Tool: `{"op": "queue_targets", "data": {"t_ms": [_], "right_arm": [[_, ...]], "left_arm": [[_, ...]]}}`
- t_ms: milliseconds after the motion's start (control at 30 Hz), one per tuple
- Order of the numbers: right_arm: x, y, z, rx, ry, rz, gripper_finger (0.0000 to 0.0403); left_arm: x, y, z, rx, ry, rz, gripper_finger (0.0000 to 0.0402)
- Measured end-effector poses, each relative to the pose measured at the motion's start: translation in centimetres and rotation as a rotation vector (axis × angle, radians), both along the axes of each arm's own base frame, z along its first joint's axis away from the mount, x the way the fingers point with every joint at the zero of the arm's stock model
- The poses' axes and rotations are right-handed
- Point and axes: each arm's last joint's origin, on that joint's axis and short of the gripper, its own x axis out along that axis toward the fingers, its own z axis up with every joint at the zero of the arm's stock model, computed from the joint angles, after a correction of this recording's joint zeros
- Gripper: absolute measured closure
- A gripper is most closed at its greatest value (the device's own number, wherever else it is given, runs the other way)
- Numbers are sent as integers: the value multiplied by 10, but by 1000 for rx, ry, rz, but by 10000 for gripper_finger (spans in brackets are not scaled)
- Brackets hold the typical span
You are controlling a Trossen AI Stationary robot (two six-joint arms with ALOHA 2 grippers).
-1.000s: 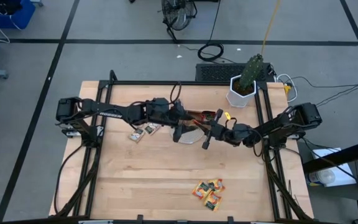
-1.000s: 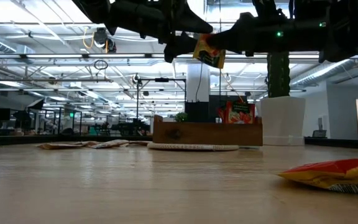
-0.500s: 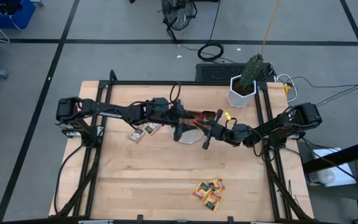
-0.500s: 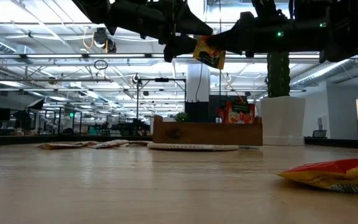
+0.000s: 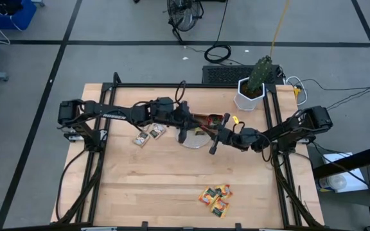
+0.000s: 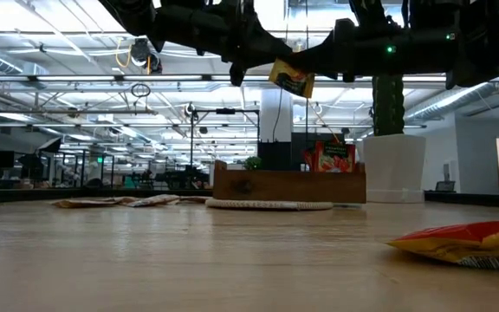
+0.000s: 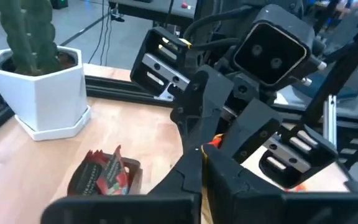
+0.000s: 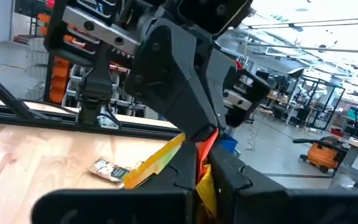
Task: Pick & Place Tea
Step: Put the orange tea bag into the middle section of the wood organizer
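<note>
An orange-yellow tea sachet (image 6: 292, 79) hangs in the air above the brown wooden tray (image 6: 288, 185). My left gripper (image 5: 196, 129) and my right gripper (image 5: 209, 134) meet over the table's middle, both shut on it. Red sachets (image 7: 106, 174) stand upright in the tray. Beige sachets (image 5: 148, 134) lie flat on the table left of the tray. A pile of orange-yellow sachets (image 5: 215, 199) lies near the front edge. My left gripper pinches the sachet's upper edge (image 8: 205, 140) between its two fingers, coming nearly level from the table's left. The sachet hangs clear of the table below the fingers. My right gripper pinches the same upper edge (image 7: 212, 142) from the table's right, roughly level. The sachet hangs tilted below both grippers, its yellow face (image 8: 157, 163) slanting down.
A white pot with a cactus (image 5: 252, 90) stands at the far right, behind the tray. A pale round mat (image 6: 268, 204) lies in front of the tray. Black frame rails (image 5: 100, 160) run along the table's left and right sides.
My left gripper has shut on the sachet that my right gripper was holding up; before, its fingers stood open on either side of it. The sachet has stayed hanging in the same place above the tray.
</note>
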Motion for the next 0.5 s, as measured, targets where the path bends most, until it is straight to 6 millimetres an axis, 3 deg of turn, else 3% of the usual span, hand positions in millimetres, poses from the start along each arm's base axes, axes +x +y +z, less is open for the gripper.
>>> {"op": "queue_targets", "data": {"t_ms": [167, 333, 500], "right_arm": [[0, 0, 0, 10, -1, -4, 346], [-1, 1, -2, 28, 3, 1, 306], [-7, 8, 2, 11, 10, -70, 287]], "left_arm": [[-4, 1, -2, 69, 54, 33, 398], [-14, 6, 3, 203, 121, 173, 400], [-16, 5, 7, 389, 120, 105, 400]]}}
